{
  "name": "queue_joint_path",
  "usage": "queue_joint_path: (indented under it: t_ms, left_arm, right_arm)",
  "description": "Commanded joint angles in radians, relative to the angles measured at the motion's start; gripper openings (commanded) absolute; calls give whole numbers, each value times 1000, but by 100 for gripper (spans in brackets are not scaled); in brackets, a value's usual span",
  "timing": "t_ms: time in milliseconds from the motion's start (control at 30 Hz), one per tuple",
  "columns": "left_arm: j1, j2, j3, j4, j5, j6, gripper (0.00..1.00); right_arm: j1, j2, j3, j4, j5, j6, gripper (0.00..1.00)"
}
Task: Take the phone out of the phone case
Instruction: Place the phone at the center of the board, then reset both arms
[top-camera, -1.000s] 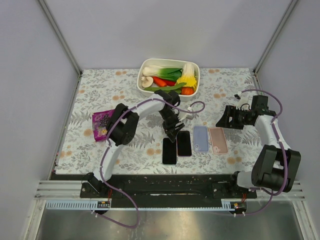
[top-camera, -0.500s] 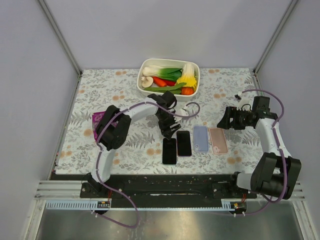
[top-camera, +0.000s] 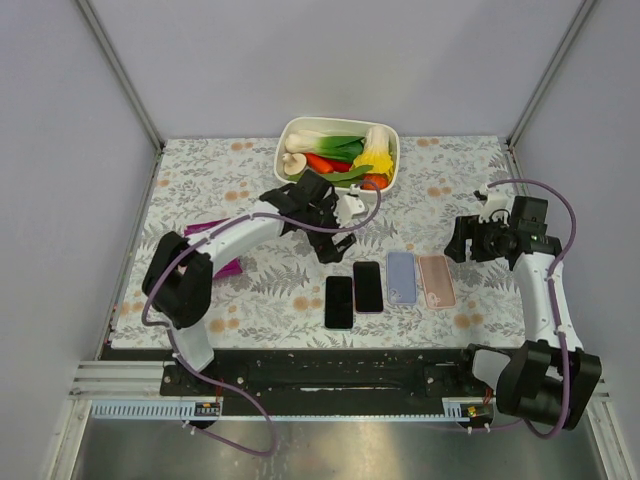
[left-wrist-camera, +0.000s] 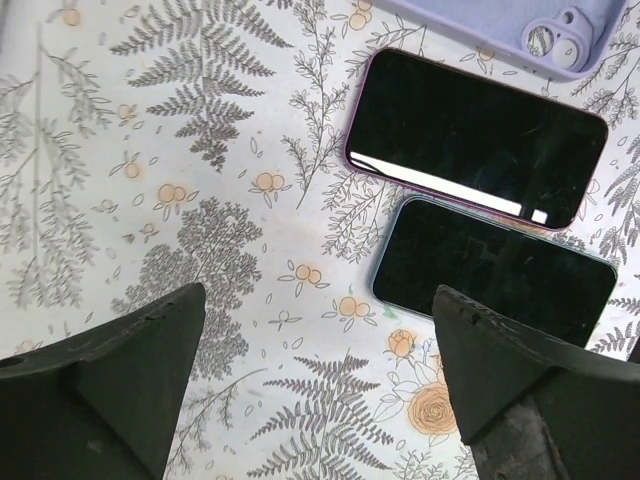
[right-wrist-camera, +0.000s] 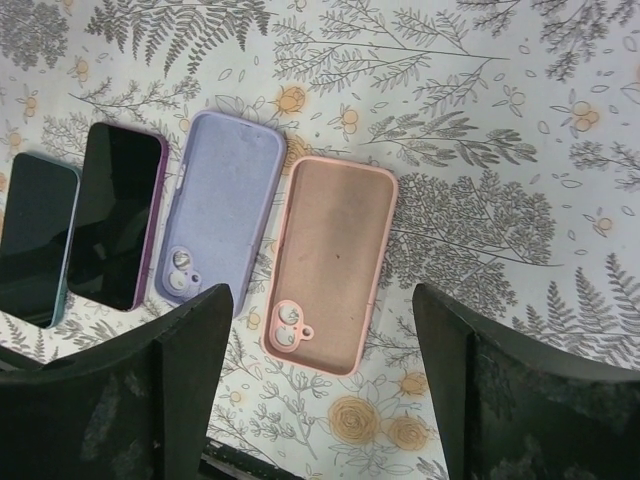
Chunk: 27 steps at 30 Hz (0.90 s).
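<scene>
Two phones lie screen up side by side: a dark one with a teal rim (top-camera: 339, 301) (left-wrist-camera: 495, 270) and one with a purple rim (top-camera: 368, 286) (left-wrist-camera: 475, 138). To their right lie a lilac phone case (top-camera: 401, 276) (right-wrist-camera: 215, 205) and a pink phone case (top-camera: 436, 280) (right-wrist-camera: 335, 260); the pink one is hollow side up and empty. My left gripper (top-camera: 338, 248) (left-wrist-camera: 320, 390) hangs open just behind the phones, holding nothing. My right gripper (top-camera: 458, 240) (right-wrist-camera: 325, 390) stands open behind and to the right of the pink case, also holding nothing.
A white bowl of vegetables (top-camera: 338, 152) stands at the back centre, close behind the left wrist. A purple packet (top-camera: 215, 245) lies at the left, partly under the left arm. Grey walls close in the flowered tabletop (top-camera: 200, 180).
The left gripper has pulled back from the phones toward the bowl and its jaws have opened wide. The right gripper has drifted slightly right.
</scene>
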Motion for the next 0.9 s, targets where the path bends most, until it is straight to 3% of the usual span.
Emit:
queue_joint_path:
  t_ms: [0, 67, 133, 467, 867]
  left_arm:
    - [7, -131, -73, 93, -32, -45, 99]
    - [7, -191, -112, 114, -52, -57, 99]
    - [7, -246, -154, 146, -84, -77, 99]
    - [28, -515, -304, 229, -187, -139, 99]
    - [105, -667, -329, 213, -263, -194, 99]
  right_arm:
    - [7, -73, -18, 34, 84, -54, 82]
    - [10, -99, -26, 41, 99, -66, 96]
    - [13, -121, -32, 48, 113, -70, 100]
    - [67, -152, -18, 52, 148, -51, 100]
    - [187, -178, -3, 52, 289, -49, 99]
